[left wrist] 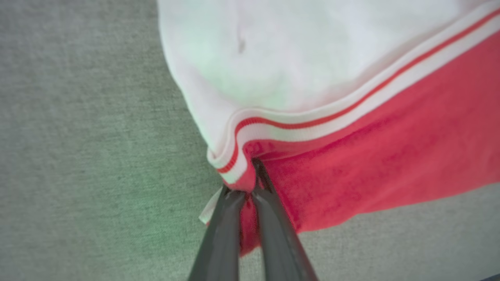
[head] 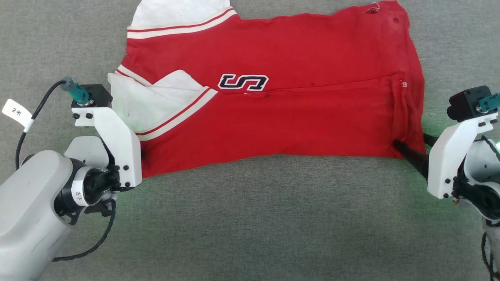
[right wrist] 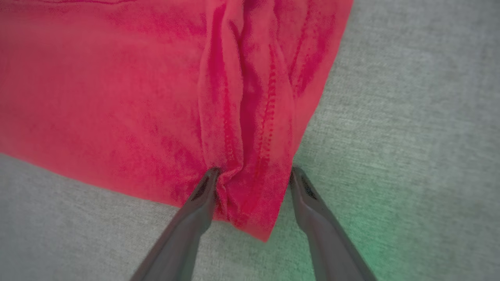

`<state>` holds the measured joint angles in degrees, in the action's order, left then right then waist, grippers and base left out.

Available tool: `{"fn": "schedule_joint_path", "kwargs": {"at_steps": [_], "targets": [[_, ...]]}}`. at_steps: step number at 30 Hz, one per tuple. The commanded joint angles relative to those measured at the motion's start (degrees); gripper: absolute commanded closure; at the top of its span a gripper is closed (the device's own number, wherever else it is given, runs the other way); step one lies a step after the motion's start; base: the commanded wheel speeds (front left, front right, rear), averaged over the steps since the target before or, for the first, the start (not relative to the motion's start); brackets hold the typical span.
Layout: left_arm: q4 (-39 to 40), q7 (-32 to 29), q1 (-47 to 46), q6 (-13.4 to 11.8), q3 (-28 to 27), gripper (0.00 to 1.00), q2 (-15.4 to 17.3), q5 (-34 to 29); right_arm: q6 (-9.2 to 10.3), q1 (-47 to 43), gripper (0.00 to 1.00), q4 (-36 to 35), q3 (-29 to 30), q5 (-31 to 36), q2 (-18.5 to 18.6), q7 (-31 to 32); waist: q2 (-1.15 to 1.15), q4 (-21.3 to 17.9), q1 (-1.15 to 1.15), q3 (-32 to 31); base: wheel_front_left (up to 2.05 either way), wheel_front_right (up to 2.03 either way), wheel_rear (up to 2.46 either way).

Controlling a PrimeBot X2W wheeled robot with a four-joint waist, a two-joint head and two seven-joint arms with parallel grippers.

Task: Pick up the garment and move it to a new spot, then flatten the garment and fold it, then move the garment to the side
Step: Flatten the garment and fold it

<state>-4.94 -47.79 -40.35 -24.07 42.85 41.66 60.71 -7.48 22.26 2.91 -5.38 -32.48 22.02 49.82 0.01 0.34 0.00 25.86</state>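
Observation:
The garment [head: 273, 117] lies folded lengthwise on the grey surface: red body, white sleeves with red-white trim at the left, part of the black lettering showing. My left gripper [left wrist: 248, 183] is shut on the garment [left wrist: 351, 156] at its near-left corner, just under the striped trim; in the head view its white wrist mount [head: 117, 148] hides the fingers. My right gripper [right wrist: 254, 171] stands open astride the bunched hem at the near-right corner of the garment [right wrist: 117, 97], one finger on each side of a raised fold. The head view shows the right gripper [head: 410, 146] at that corner.
Grey fabric surface [head: 254, 218] stretches in front of the garment and to both sides. A black cable with a white tag [head: 17, 113] loops beside my left arm. The far sleeve runs past the head view's top edge.

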Motion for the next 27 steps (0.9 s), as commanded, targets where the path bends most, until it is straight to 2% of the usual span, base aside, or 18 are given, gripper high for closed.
{"fn": "schedule_joint_path", "kwargs": {"at_steps": [1,8,9,10,20,27], "targets": [[-1.39,0.47,1.24,0.54,1.51,1.00,-1.71,0.00,-0.02,-1.08,1.00,2.68,-2.50,0.26,-0.46,1.88,-0.01,0.44,0.00,0.25,0.00,0.00,0.00],[-0.43,1.13,1.55,-0.19,-0.17,1.00,-0.36,0.78,0.00,-0.80,1.00,-0.58,-1.56,-2.70,2.90,4.30,-0.01,0.95,0.00,-0.03,0.00,0.00,0.00],[0.99,0.68,1.70,-0.95,-0.94,1.00,0.95,1.23,0.00,-0.94,1.00,-2.23,-0.70,-3.55,4.46,4.98,-0.01,1.03,0.00,-0.35,0.00,0.00,0.00],[0.99,0.68,1.70,-0.95,-0.94,1.00,0.95,1.23,0.00,-0.94,1.00,-2.23,-0.70,-3.55,4.46,4.98,-0.01,1.03,0.00,-0.35,0.00,0.00,0.00],[14.67,-2.12,6.71,-7.83,-2.93,1.00,8.05,2.15,0.01,-6.65,1.00,-13.66,5.27,-6.96,7.99,10.50,-0.01,1.67,0.00,-1.30,0.00,0.00,0.00],[23.43,-1.53,13.65,-12.72,-2.43,1.00,11.14,2.62,0.01,-15.21,1.00,-19.22,10.02,-8.11,6.96,15.63,-0.01,1.85,0.00,-1.10,0.00,0.00,0.00]]}}
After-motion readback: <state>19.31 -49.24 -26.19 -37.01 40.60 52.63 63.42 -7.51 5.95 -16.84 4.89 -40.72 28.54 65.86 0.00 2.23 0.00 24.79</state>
